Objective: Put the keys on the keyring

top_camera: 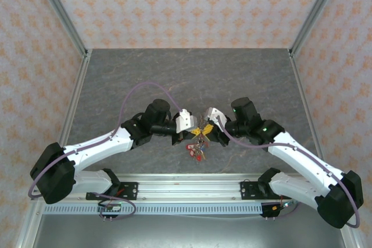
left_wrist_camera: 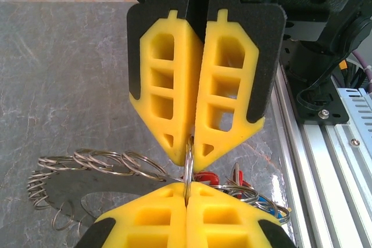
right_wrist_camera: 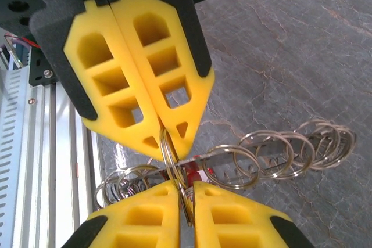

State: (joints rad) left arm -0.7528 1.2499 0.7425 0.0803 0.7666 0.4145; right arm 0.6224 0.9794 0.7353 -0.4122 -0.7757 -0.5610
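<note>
Nearest the bases, one aluminium rail (top_camera: 186, 193) crosses, and beyond it lies the grey veined table (top_camera: 174, 74). Two grippers meet mid-table, nose to nose: left gripper (left_wrist_camera: 186, 193) clamps tight and right gripper (right_wrist_camera: 185, 193) sits slightly open on the keyring (right_wrist_camera: 279, 149), its wire loops fanning sideways. Red-tagged keys (top_camera: 196, 150) dangle beneath, too bunched to count. Three patterned walls (top_camera: 186, 4) stand behind.

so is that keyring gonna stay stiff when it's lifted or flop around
Partly floppy: the keyring is many separate rings threaded loosely on a stiff flat bar, trailing sideways from where the left pincer pinches one ring. Likely swings if lifted. Thin smooth wire might slip out.
</note>
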